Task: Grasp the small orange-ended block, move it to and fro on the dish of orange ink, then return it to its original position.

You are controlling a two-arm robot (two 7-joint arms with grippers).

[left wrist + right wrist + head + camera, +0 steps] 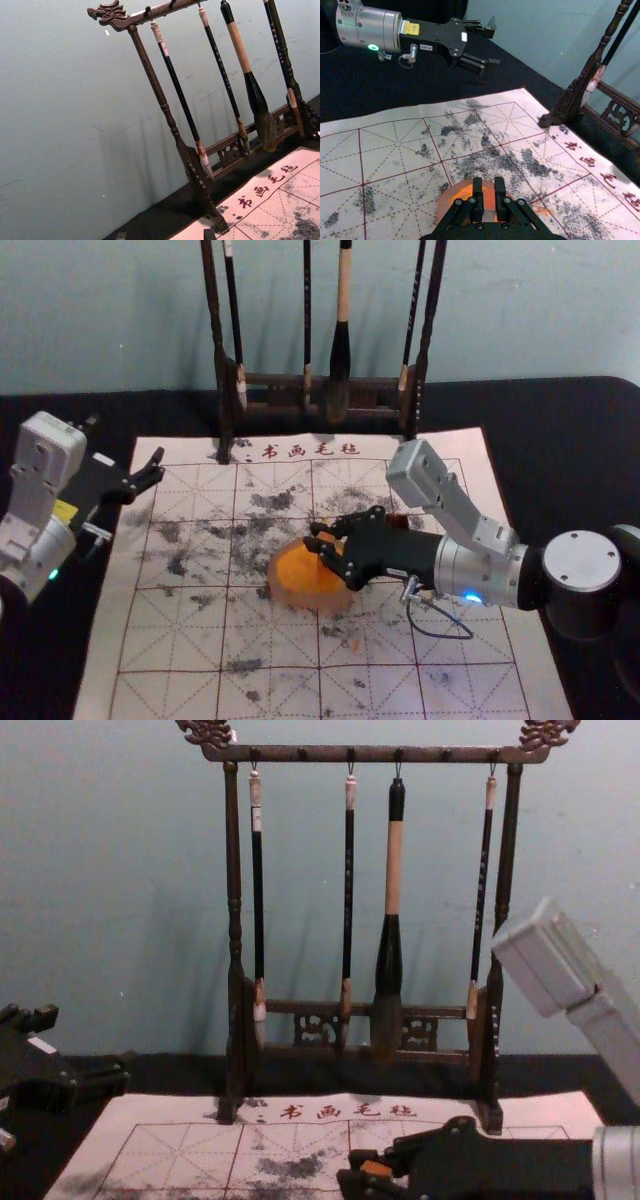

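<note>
The right pincer [488, 181] is gripping the small orange-ended block [489, 201] between nearly closed fingers over the dish of orange ink [445, 200], so a good stroke is probably travelling lightly and level, inside the rim. The left pincer [158, 466] is hanging spread and empty near the mat's [480, 680] left edge. Fingers are hiding the block's sides; whether it is touching ink, I cannot tell.

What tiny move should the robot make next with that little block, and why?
Probably lower the block a touch, if it isn't already on the orange ink, then slide it slightly. The right gripper is shut on it over the dish, and the task wants to-and-fro strokes there. I can't tell whether it touches yet.
</note>
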